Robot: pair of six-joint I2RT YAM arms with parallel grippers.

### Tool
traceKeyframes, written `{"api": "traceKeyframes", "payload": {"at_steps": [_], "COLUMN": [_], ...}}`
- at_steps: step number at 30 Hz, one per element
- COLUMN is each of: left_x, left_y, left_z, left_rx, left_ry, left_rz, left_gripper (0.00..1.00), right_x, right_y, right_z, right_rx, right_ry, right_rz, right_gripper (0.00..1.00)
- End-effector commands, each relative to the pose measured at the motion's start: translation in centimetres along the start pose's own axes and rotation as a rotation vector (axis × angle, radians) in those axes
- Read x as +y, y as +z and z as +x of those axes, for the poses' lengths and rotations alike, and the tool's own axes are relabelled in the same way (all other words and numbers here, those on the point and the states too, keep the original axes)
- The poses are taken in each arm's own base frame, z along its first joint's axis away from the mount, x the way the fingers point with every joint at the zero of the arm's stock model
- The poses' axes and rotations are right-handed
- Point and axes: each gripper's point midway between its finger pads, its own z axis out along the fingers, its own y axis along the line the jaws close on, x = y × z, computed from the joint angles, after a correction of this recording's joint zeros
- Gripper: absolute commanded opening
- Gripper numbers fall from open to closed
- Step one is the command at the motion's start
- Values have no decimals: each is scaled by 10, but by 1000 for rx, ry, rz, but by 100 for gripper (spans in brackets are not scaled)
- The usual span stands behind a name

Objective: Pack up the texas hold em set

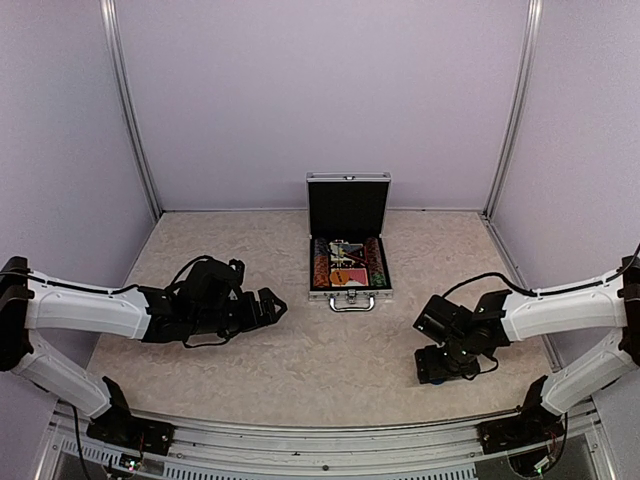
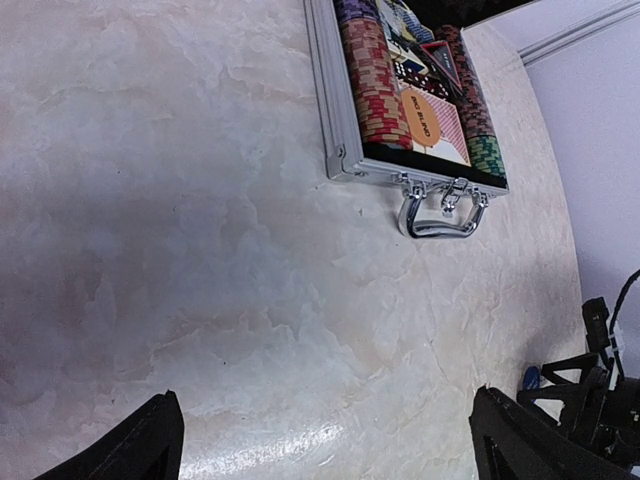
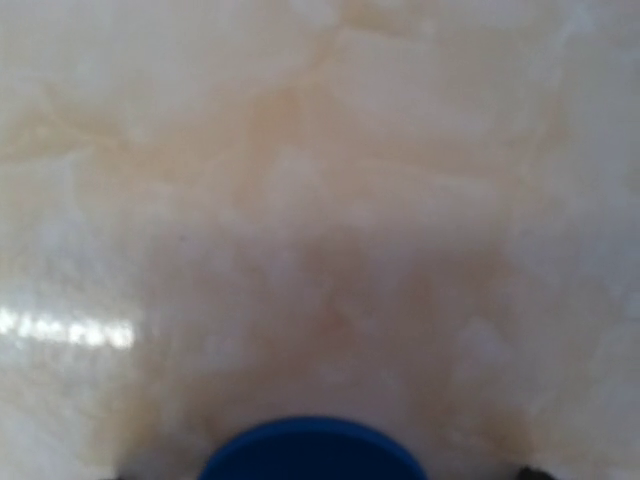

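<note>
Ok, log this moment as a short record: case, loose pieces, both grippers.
case: silver aluminium briefcase, open, lid upright, handle toward the arms
contents: chips, orange disc, dark triangular marker
loose piece: blue disc on the table, outside the case
left gripper: open, over bare table, holding nothing
right gripper: pointing down, open, jaws either side of the blue disc
</note>
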Motion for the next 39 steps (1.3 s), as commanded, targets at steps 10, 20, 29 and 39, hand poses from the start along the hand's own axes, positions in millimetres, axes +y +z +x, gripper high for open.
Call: {"api": "traceKeyframes", "payload": {"at_steps": [10, 20, 29, 39], "left_x": [-8, -5, -6, -2], "left_y": [1, 2, 3, -1], "left_z": [-7, -7, -6, -4], "left_rx": [-20, -19, -15, -13], "left_ry": [12, 6, 5, 2], "left_rz": [26, 28, 31, 22], "left_gripper": [99, 99, 99, 99], "right_x": [7, 27, 64, 102], "right_y": [8, -12, -47, -60], "right_z": [16, -8, -75, -199], "right_rx": [37, -31, -178, -324], "right_ry": [-9, -22, -100, -160], "right_rz": [-12, -31, -20, -54], "right_gripper": [58, 51, 51, 53]}}
